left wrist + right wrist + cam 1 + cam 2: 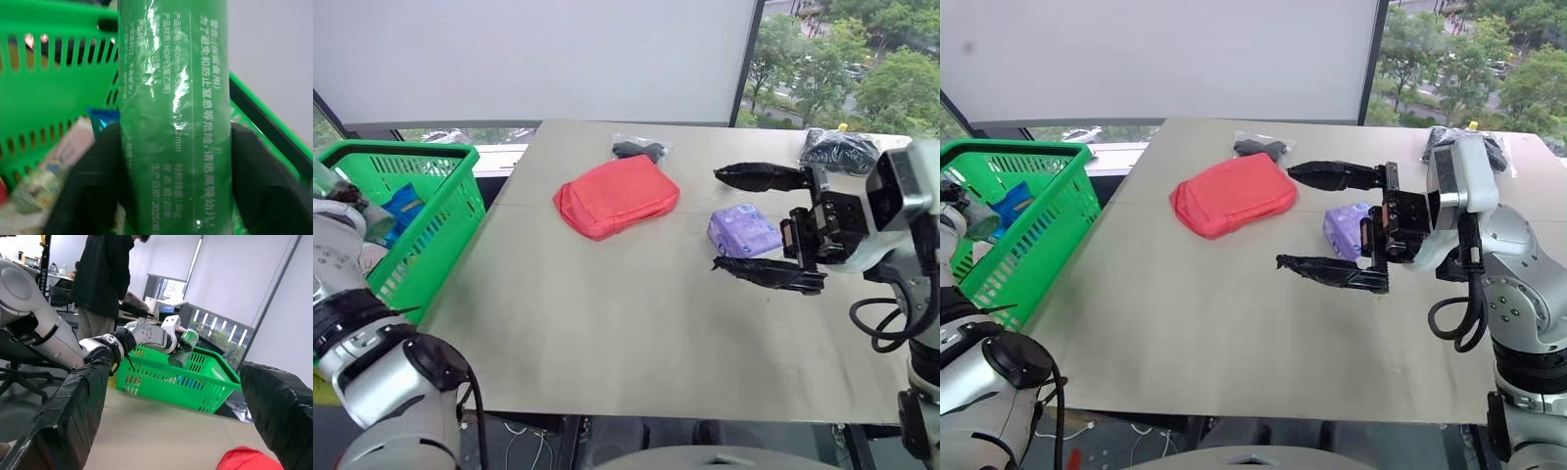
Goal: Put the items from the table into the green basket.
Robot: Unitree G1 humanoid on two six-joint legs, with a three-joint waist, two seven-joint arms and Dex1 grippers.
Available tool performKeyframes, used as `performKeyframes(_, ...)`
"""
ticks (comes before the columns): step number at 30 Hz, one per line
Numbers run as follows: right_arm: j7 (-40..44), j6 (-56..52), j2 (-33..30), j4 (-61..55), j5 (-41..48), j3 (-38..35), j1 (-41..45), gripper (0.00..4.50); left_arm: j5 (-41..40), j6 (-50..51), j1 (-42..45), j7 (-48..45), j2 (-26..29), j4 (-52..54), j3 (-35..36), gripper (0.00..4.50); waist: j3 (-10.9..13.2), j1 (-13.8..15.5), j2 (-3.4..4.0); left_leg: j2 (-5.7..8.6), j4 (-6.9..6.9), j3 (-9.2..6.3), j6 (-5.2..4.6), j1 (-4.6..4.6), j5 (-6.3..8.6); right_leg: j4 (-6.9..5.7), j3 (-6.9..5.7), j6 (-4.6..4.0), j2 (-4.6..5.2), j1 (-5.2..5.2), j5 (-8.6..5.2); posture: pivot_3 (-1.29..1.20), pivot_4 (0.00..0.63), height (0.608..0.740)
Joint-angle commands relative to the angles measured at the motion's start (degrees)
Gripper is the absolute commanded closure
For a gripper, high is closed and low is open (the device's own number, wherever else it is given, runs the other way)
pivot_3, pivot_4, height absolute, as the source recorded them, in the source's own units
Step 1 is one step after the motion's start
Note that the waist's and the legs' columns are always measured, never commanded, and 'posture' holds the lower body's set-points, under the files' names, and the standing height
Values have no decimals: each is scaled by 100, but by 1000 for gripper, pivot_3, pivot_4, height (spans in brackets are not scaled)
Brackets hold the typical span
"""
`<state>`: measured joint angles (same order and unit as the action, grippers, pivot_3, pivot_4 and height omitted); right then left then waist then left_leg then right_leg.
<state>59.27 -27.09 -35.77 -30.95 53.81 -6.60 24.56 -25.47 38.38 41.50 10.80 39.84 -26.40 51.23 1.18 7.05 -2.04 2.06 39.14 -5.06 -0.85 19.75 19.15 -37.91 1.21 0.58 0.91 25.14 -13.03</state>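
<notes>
The table [636,333] carries the remaining items, and the green basket [421,211] stands off its edge at 9 o'clock in the head views. Inside the basket lie a blue packet [403,204] and other goods too small to identify. The red pouch [617,194] rests on the table near centre, with one clear bag of black objects [641,149] just beyond it at 12 o'clock and a second clear bag [840,152] at the far corner, toward 2 o'clock. The purple packet [744,231] lies at 3 o'clock of the red pouch. The step in hand appears to be the deposit of the green-labelled cylinder [173,117]: it stands between the left gripper [173,166] fingers over the basket interior, but whether the pads clamp it or have let go cannot be told. The right gripper [766,223] hovers with both fingers spread wide, empty, around the purple packet's position but above it. Judged next: confirm the cylinder drops clear, then lower the right gripper, straddle the purple packet and close on it
</notes>
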Motion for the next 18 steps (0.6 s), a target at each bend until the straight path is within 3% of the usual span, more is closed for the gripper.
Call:
performKeyframes(1,-53,70,-88,-108,-14,-151,-34,0,-146,-197,182,86,38,380,-29,51,-7,-1,1,0,0,0,0,0,0,0,0,0,0,0,0,164,0,740)
performKeyframes(5,-146,35,-156,-187,-16,-248,-183,0,-654,357,235,-615,-258,1200,-724,51,-14,0,0,0,-1,1,0,-1,0,-3,0,-1,0,0,1,157,0,740)
performKeyframes(11,-353,-2,-550,-400,-186,-592,-752,0,-2469,3083,226,-2175,-946,3018,-2769,51,-34,123,-6,10,8,-13,-2,10,0,1,-15,-1,15,-8,2,124,0,740)
performKeyframes(14,-356,-44,-949,-606,-394,-946,-1389,0,-2680,4105,380,-2287,-1452,2717,-3532,51,-46,-37,18,9,6,0,-5,3,0,-2,3,-1,7,-5,1,34,0,740)
performKeyframes(18,-506,-159,-1341,-776,-617,-1451,-2189,0,-2405,4017,691,-2750,-1971,2153,-4393,51,-54,-341,40,-6,4,21,-4,-1,-1,-2,19,-2,-7,-5,0,-22,0,740)
